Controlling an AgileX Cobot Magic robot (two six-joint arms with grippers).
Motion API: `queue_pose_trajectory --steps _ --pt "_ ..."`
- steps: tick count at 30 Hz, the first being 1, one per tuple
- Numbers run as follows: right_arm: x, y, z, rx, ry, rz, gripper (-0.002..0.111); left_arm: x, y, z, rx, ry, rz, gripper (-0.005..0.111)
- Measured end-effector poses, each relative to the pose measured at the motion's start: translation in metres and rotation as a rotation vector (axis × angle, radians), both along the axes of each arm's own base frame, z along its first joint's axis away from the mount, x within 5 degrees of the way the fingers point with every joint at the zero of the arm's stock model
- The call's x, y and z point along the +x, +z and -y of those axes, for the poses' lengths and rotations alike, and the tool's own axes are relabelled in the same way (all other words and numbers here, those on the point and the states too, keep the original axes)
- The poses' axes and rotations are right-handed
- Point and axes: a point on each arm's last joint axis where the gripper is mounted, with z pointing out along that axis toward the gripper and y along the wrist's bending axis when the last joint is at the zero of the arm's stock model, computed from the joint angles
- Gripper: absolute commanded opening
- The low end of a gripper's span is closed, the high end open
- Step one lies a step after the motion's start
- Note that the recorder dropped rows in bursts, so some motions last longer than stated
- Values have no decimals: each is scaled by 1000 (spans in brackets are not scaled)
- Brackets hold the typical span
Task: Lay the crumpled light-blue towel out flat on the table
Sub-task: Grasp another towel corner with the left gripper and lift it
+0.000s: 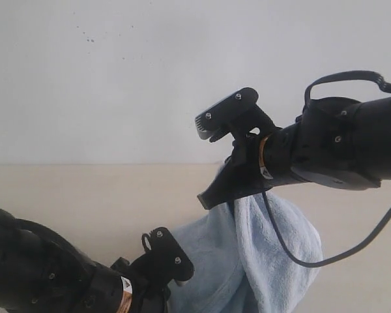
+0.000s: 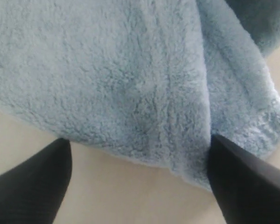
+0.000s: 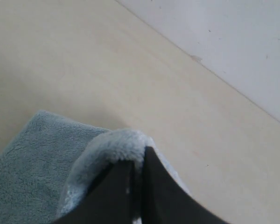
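The light-blue towel hangs in a bunched drape above the beige table. My right gripper is shut on a raised fold of the towel, which wraps over its fingertips; the rest of the cloth sags below. Low at the towel's left side sits my left gripper. In its wrist view the left gripper is open, its black fingers standing wide apart. The fluffy towel fills that view just beyond the tips, its lower edge reaching one finger. No tag shows.
A white wall rises behind the table's far edge, and it also shows in the right wrist view. The right arm's black cable loops down in front of the hanging towel. Bare tabletop stretches to the wall.
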Motion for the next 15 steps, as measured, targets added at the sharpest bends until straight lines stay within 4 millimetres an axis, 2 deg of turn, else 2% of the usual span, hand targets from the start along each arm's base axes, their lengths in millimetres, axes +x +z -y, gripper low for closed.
queue_pose_trajectory --steps 11,15 --pt "0 0 0 -9 1 3 0 -1 5 7 -63 -9 -31 75" --pt "0 0 0 -9 1 3 0 3 4 2 -17 36 4 74"
